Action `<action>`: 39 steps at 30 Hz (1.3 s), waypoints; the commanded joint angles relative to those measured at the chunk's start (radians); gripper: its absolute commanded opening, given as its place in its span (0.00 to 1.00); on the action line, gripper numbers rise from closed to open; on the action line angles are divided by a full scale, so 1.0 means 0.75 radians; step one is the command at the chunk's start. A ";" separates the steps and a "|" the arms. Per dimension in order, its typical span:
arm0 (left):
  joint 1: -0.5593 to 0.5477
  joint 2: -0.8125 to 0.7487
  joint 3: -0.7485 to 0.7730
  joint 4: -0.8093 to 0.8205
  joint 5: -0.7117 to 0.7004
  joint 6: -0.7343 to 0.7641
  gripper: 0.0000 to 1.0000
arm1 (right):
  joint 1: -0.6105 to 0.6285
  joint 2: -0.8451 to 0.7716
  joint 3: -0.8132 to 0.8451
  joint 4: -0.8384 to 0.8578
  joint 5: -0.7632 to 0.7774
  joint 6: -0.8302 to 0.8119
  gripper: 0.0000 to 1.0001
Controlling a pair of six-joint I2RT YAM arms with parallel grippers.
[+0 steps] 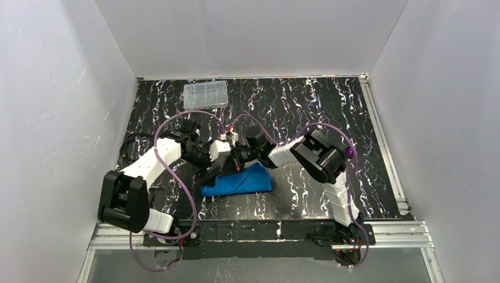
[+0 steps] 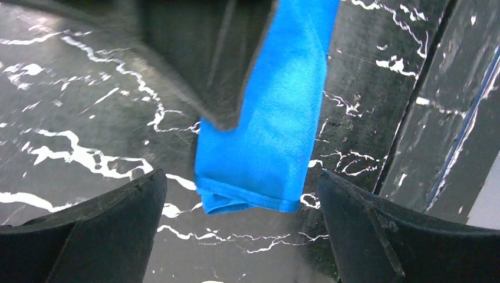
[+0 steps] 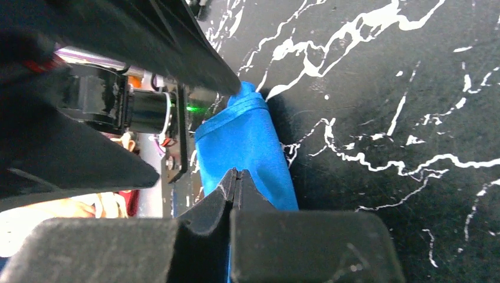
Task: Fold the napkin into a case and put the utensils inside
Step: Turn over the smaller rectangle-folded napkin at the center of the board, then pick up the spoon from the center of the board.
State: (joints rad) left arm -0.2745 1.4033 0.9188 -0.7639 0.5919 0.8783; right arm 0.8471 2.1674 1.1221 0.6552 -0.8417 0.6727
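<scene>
**A:** Where is the napkin (image 1: 242, 181)?

**B:** It lies on the black marbled desk (image 1: 306, 112), a little left of centre and nearer the arm bases than the far wall. It is folded into a narrow blue band, with the hemmed layers stacked at one short end.

**A:** And the left gripper (image 2: 239, 177)?

**B:** Its jaws are spread wide. In the left wrist view the two black fingers (image 2: 106, 230) stand on either side of the band's short end. Bare desk shows between each finger and the cloth, so it grips nothing.

**A:** The right gripper (image 3: 236, 177)?

**B:** Its jaws are pressed tight together, with no gap showing. The joined tips sit over the blue cloth partway along the band. I cannot tell whether a fold is caught between them or whether they only press down on it.

**A:** How do the two arms stand?

**B:** From above, both wrists meet over the far edge of the napkin, the left arm from the left side and the right arm from the right. In the right wrist view, a left finger slants down to the hemmed end, though contact is unclear.

**A:** Anything else on the desk?

**B:** A clear box (image 1: 205, 94) sits by the far wall, left of centre and well apart from the napkin. Its contents are too small to make out.
</scene>
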 commanded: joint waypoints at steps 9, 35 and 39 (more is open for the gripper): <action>-0.081 0.077 -0.189 0.181 -0.162 0.344 0.92 | -0.172 -0.244 -0.213 0.287 -0.132 0.318 0.01; -0.079 0.116 -0.071 0.076 -0.229 0.109 0.92 | -0.129 -0.278 -0.104 -0.620 0.018 -0.382 0.01; -0.047 0.042 0.023 -0.063 -0.213 0.061 0.98 | -0.145 -0.413 0.028 -1.012 0.097 -0.556 0.14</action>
State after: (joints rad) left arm -0.3305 1.4979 0.8574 -0.6765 0.4255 0.9707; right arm 0.7525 1.9812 1.0363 0.1925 -0.8204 0.4213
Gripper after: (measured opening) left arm 0.980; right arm 0.032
